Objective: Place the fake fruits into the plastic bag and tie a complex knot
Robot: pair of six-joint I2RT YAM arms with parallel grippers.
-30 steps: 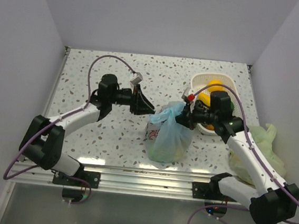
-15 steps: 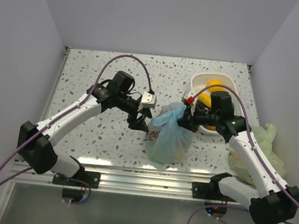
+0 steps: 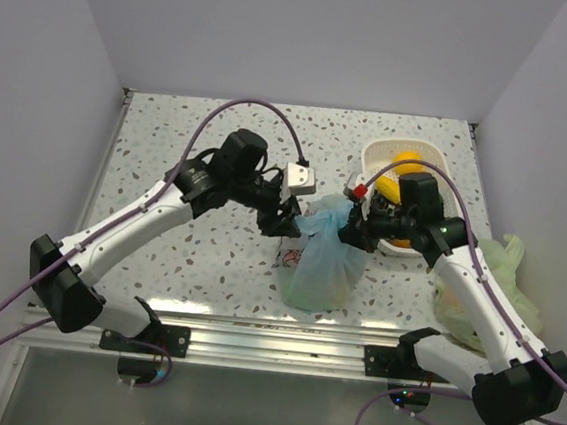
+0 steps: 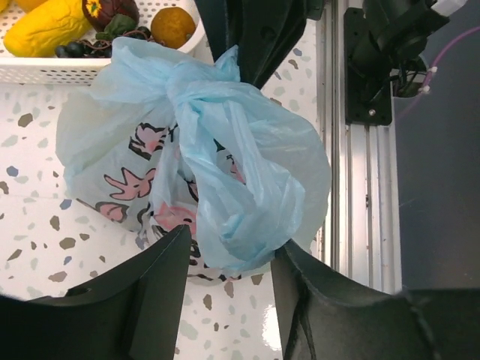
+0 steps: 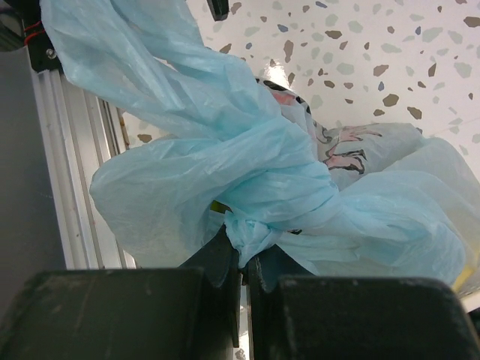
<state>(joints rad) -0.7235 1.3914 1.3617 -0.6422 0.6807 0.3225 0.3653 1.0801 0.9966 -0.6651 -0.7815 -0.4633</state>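
The light-blue plastic bag stands bulging near the table's front, its printed side facing the left arm. In the left wrist view a loose blue loop of the plastic bag hangs down between the fingers of my left gripper, which is open; the right finger touches the film. My right gripper is shut on a twisted strip just below the knot, a bunched lump at the bag's top. Fake fruits lie in the basket: yellow, dark purple and orange.
The white basket stands behind the right gripper. A pale green bag lies crumpled at the right wall. The aluminium rail runs along the table's front edge, close to the bag.
My left arm has moved a little and turned beside the bag, and its jaws now stand round the hanging loop. The right gripper has kept its hold.
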